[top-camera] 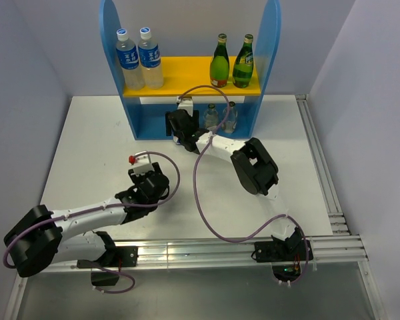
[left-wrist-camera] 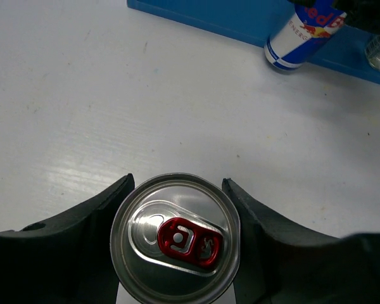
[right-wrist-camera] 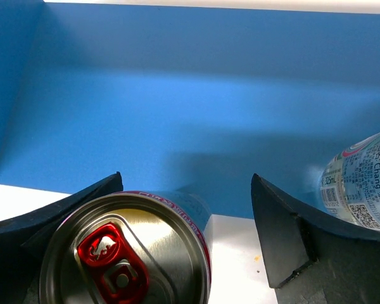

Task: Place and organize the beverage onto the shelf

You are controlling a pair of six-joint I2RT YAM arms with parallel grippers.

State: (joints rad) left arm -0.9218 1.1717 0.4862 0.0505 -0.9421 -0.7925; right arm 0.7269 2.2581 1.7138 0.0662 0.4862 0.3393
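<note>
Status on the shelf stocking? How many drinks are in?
Done: both green bottles on the yellow upper board, both small clear bottles on the lower level of the shelf. In hand: right gripper open around the first can at that lower level; left gripper shut on the second can, out in front of the shelf. Left: withdraw from the first, shelve the second.

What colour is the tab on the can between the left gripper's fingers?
Red tab on a silver can lid; the left wrist view shows it best.
</note>
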